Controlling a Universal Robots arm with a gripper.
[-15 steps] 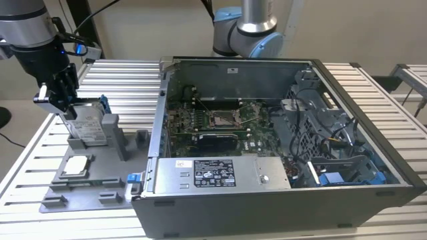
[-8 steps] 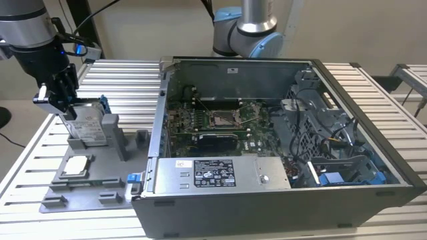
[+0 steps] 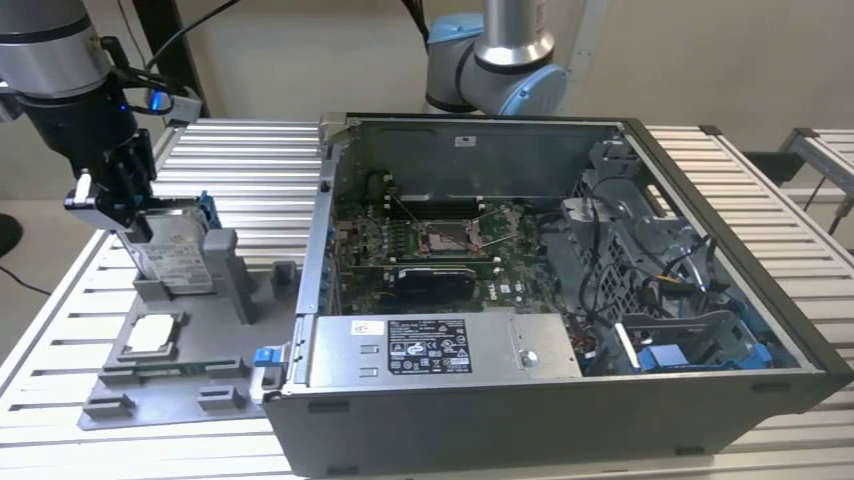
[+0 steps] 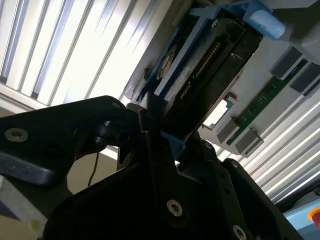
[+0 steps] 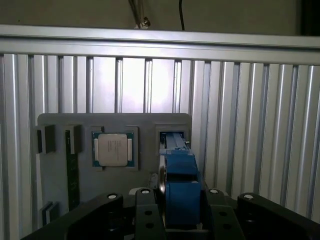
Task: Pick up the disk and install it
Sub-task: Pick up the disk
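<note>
The disk (image 3: 174, 252) stands on edge, slightly tilted, in a slot of the grey holder tray (image 3: 200, 362) at the exterior view's left. It is silver with a white label and blue rails. My gripper (image 3: 130, 222) comes down on its upper end and looks shut on it. In the first wrist view the disk's blue rail (image 5: 180, 196) sits tight between both black fingers (image 5: 146, 212). The second wrist view has the disk (image 4: 210, 65) running away from the gripper (image 4: 161, 131), with its connector edge and blue carrier visible.
The open computer case (image 3: 561, 135) lies to the exterior view's right of the tray, with a blue-tabbed drive bay (image 3: 681, 345) at its near right corner. A square silver chip (image 3: 151, 333) and a green memory stick (image 5: 71, 170) rest on the tray. A second arm's base (image 3: 501, 60) stands behind the case.
</note>
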